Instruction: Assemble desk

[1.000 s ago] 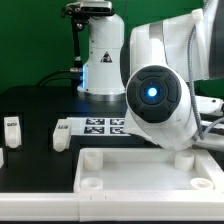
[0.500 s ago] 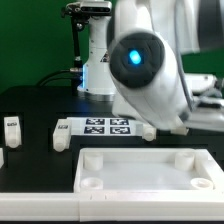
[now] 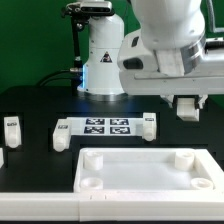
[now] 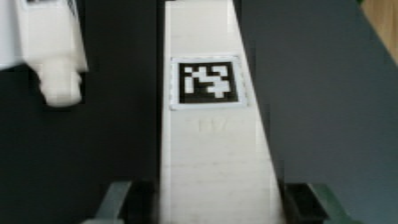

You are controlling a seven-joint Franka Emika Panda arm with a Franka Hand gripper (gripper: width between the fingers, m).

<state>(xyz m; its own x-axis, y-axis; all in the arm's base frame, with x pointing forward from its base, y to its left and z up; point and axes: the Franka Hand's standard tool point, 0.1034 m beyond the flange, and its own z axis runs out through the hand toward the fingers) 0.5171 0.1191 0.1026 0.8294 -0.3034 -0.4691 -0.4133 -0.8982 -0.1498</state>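
Farthest from the hand (image 3: 188, 112), at the exterior view's left edge, a tagged leg (image 3: 12, 127) lies on the black counter (image 3: 35, 150). Closer to the hand, a second leg (image 3: 62, 136) sits just beside one end of the marker board (image 3: 104, 126). A third leg (image 3: 148, 124) sits at the board's other end and is the closest of the three to the hand. The white base (image 3: 100, 60) stands behind the marker board, well off to the hand's side. The desk panel (image 3: 150, 172) lies flat on the counter, rim up, with round holes in its corners. It spreads out on the camera's side of the hand, apart from it. The hand hangs at the exterior view's right, fingers pointing down over the counter.

In the wrist view the hand (image 4: 208, 205) is partly closed. A grey finger (image 4: 118, 200) shows on each side of a long white leg (image 4: 214, 140) bearing a square tag (image 4: 208, 82). The fingers close on that leg and hold it. Another white part (image 4: 54, 60) lies beside the leg, apart from it and outside the fingers.
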